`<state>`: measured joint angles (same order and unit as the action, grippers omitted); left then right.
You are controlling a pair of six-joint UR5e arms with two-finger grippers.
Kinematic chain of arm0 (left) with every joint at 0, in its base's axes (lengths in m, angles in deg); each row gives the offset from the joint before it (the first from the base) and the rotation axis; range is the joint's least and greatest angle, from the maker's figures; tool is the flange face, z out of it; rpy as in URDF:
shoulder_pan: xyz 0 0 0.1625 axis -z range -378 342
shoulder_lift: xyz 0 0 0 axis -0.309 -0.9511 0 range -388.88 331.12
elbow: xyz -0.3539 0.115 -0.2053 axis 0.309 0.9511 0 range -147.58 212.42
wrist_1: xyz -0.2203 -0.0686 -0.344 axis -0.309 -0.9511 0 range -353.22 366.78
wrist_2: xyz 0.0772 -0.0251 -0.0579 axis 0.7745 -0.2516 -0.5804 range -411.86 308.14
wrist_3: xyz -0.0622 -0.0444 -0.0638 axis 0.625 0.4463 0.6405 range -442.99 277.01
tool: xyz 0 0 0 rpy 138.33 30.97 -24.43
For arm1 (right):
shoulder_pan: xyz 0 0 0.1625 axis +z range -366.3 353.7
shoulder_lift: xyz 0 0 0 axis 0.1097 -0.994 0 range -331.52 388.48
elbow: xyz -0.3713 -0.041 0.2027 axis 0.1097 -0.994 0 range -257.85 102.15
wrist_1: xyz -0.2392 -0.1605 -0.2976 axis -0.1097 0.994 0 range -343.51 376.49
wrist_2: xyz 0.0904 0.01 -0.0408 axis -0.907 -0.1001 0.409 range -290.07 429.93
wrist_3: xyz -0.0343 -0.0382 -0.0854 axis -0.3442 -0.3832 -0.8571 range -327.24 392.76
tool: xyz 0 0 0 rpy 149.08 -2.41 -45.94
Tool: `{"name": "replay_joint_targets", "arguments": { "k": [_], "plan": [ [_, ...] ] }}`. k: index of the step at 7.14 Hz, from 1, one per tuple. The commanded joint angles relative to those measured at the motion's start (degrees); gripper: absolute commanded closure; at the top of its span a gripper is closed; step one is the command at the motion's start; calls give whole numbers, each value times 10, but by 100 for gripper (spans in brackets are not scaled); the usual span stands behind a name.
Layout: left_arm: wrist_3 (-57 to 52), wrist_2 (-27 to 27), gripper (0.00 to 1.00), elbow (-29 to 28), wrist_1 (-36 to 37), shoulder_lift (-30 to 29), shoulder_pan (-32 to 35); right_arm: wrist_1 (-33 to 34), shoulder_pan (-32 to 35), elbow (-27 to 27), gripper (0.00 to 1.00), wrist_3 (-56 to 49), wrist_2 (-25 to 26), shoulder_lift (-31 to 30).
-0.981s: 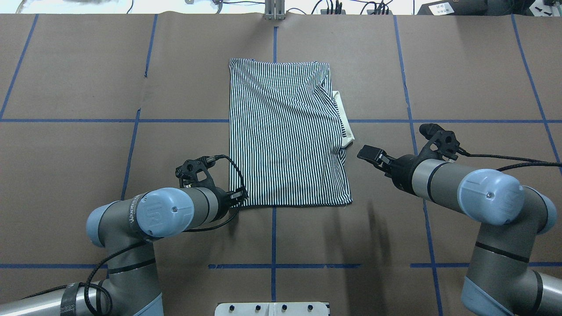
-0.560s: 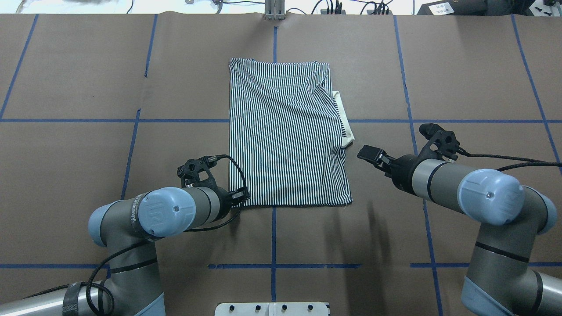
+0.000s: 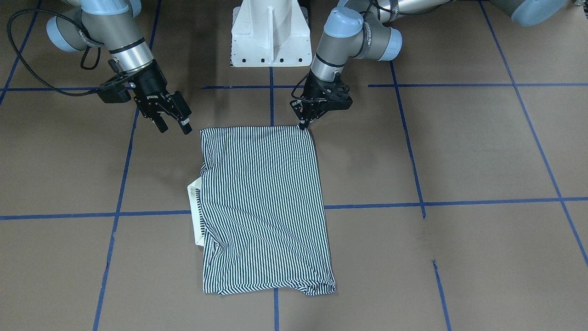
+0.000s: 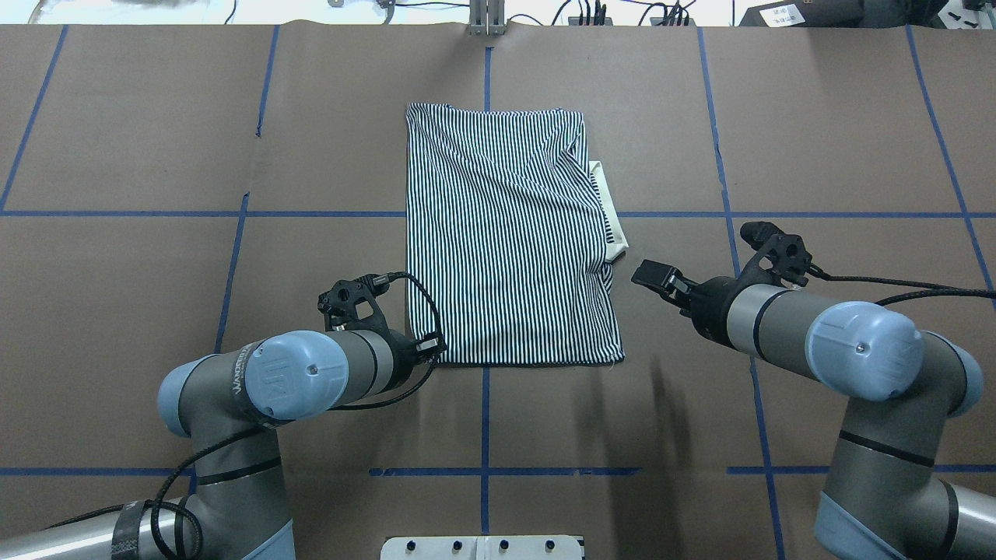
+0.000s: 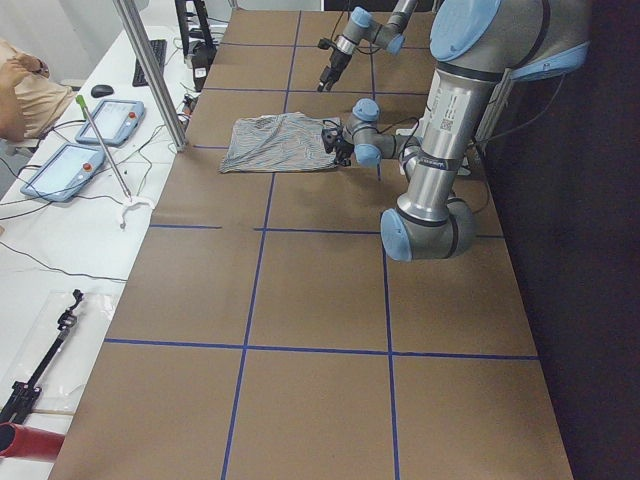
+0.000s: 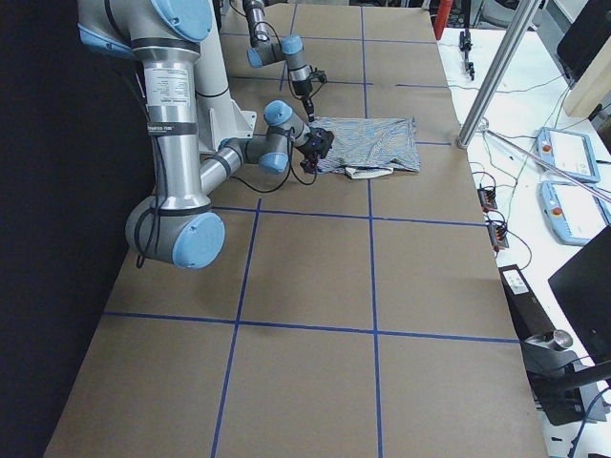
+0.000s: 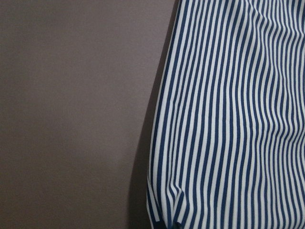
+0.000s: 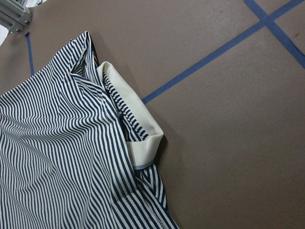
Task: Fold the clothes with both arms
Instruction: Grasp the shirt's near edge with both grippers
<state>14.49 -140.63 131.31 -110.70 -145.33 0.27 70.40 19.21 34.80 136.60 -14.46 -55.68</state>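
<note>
Brown paper-covered table [image 4: 817,140] with blue tape grid [image 4: 117,213]. Polo shirt [image 4: 506,241] folded flat. Left gripper [image 3: 304,124] clenched on shirt's corner. Right gripper [image 3: 174,128] spread, beside shirt's other robot-side corner. White bench [image 5: 60,230] beyond shirt.

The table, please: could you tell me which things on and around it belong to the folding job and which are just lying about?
Job in hand:
shirt
left gripper, at the shirt's corner
right gripper, open, off the shirt

Lying about, on the side bench:
tablets
mouse
black tool
</note>
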Motion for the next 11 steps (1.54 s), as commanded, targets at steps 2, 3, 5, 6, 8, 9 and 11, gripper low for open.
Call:
{"name": "replay_joint_targets", "arguments": {
  "k": [2, 3, 5, 6, 8, 9, 11],
  "plan": [
    [0, 0, 100, 2, -1, -1, 1, 321, -40, -14, 17, 81, 4, 179],
    [0, 0, 100, 2, -1, -1, 0, 354, -49, -34, 15, 80, 4, 204],
    [0, 0, 100, 4, -2, -3, 1, 356, -52, -109, 13, 80, 5, 243],
    [0, 1, 100, 4, -2, -3, 1, 356, -53, -112, 13, 80, 5, 244],
    [0, 1, 100, 5, -2, -6, 1, 361, -56, -121, 13, 81, 5, 244],
    [0, 1, 100, 5, -2, -6, 1, 362, -59, -122, 13, 82, 7, 243],
    [0, 2, 100, 6, -2, -6, 2, 362, -63, -131, 14, 82, 12, 243]
  ]
}}
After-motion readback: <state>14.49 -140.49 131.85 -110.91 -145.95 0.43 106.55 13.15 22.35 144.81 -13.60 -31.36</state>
